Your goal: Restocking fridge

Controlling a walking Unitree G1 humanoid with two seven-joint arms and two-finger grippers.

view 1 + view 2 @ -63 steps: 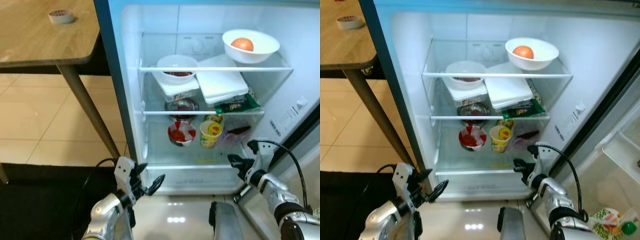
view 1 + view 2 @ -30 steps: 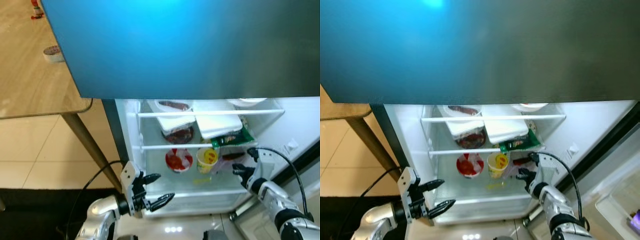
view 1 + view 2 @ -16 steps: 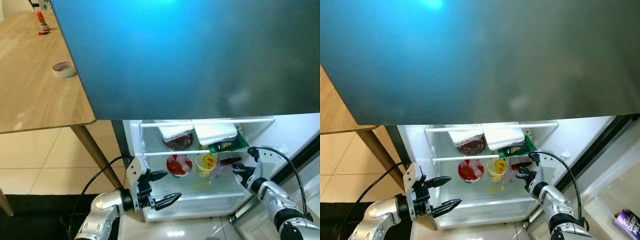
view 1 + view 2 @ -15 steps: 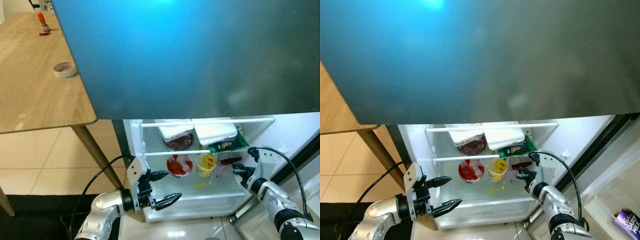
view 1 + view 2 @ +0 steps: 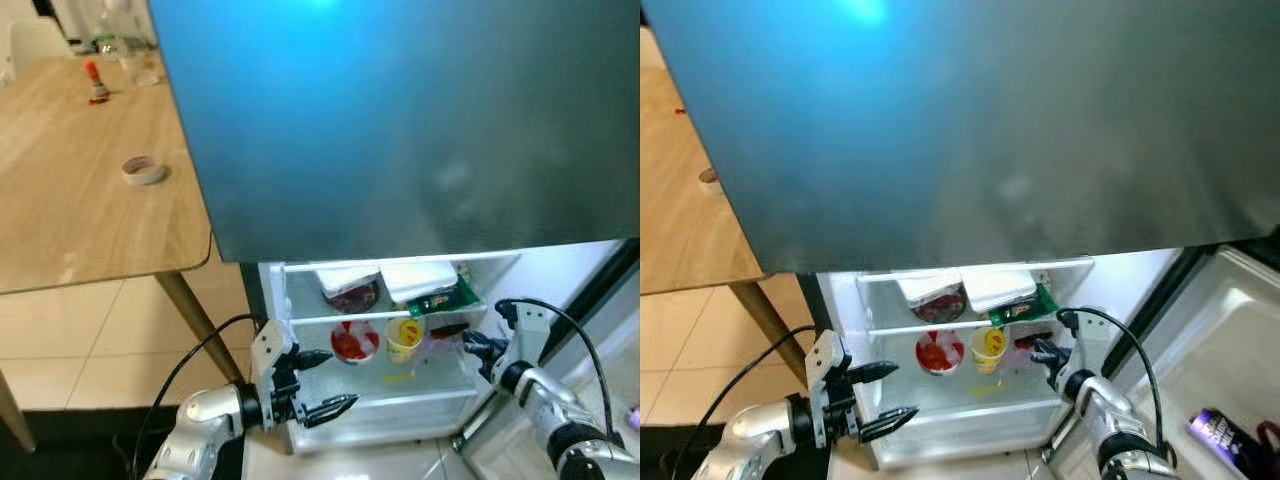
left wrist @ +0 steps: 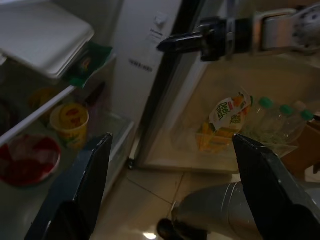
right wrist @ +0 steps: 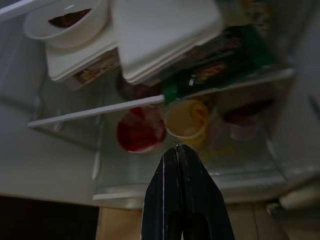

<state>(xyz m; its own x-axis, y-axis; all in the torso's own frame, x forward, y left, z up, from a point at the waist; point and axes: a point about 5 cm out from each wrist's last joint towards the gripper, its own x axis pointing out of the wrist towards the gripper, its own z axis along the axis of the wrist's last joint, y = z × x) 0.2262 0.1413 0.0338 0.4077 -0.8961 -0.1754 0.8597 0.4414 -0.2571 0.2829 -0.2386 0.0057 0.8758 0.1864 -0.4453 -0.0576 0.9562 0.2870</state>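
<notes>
The head has tipped up (door looms). Left tool (image 5: pixel 328 383) spread, right tool (image 7: pixel 181 150) pinched together; better find stock before approaching the fridge (image 5: pixel 300 300) at 12 o'clock.

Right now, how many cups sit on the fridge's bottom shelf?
2: a red cup and a yellow cup beside it, under the green packet. Something dark lies further right; others may be hidden.

The blue fridge door (image 5: pixel 400 120) covers the upper frame, hiding the upper shelves. Low centre, the bottom shelf (image 5: pixel 400 385) lies bare in front of the red cup (image 5: pixel 353 341) and yellow cup (image 5: pixel 403 338).
</notes>
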